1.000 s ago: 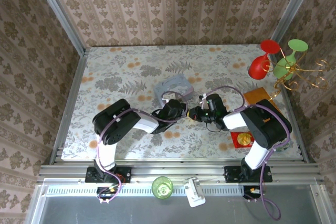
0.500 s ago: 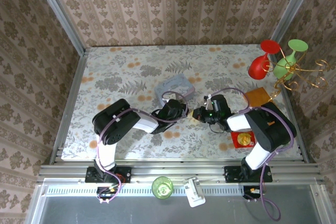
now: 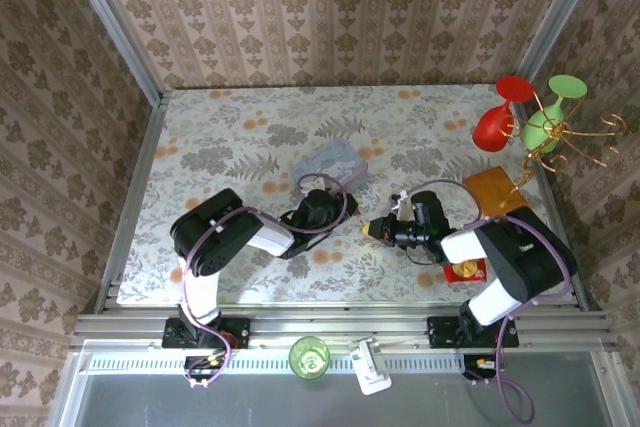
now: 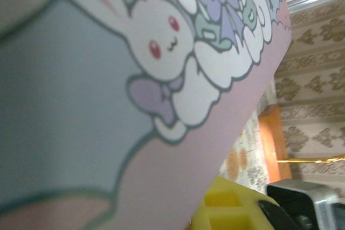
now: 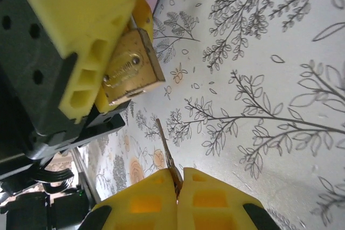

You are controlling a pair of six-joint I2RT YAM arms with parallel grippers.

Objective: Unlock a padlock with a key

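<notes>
1. Padlock (image 5: 132, 74) sits clamped in the left claw (image 5: 125, 44), lifted above the table (image 5: 269, 79). I judge this keeps its body steady and leaves its lower end free for a key.
2. The yellow fingers (image 5: 81, 41) close around the brass body, so the flat engraved face looks toward the right wrist camera. The shackle is hidden among them, and I cannot make out the keyhole.
3. The right claw (image 5: 177, 179) is closed on the key (image 5: 164, 144) and pinches it at the head. The thin blade sticks out past the fingertips, probably so it can enter the lock without the pads touching.
4. The blade tip points roughly toward the padlock but is apart from it, so insertion is not yet done.
5. The tin (image 4: 81, 106) lies very close to the left wrist camera, just beside the left claw. It may hinder turning.
</notes>
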